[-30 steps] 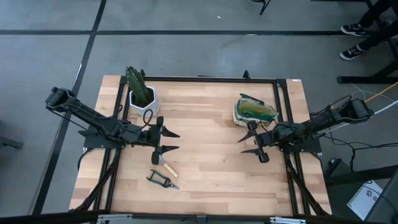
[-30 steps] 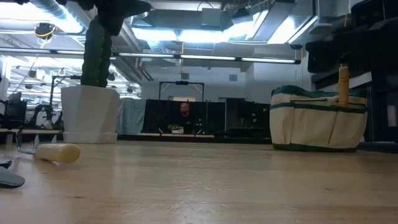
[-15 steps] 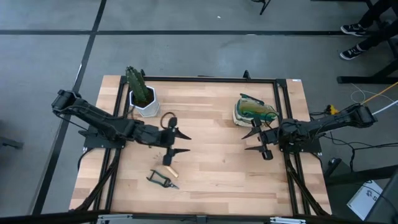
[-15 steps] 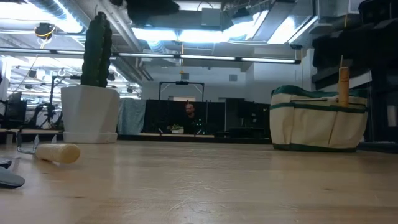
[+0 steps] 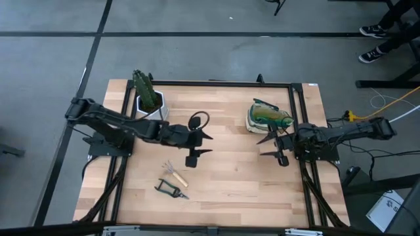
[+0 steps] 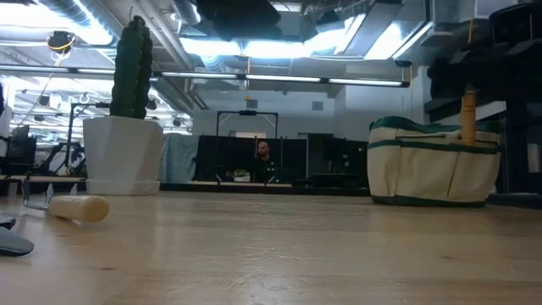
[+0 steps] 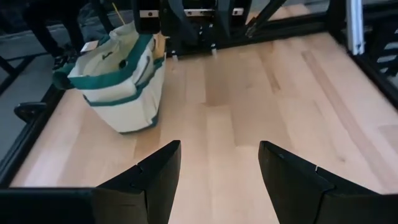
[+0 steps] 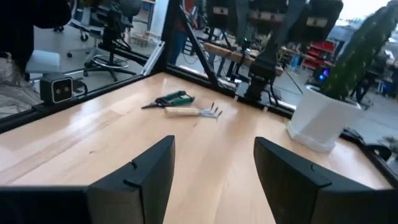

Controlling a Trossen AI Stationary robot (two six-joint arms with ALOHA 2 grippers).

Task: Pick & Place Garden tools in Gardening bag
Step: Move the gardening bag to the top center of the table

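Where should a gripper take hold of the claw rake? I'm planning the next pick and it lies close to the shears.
Grip the claw rake on its wooden handle, coming straight down from above with the fingers across it. It lies flat on the table, and the handle end points away from the prongs, though the pruning shears sit just beside it.

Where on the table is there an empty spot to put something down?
The widest bare wood is the near-right part of the table, below the gardening bag. Another bare strip runs between the white plant pot and the bag. It is crowded near-left, where the claw rake and pruning shears lie.
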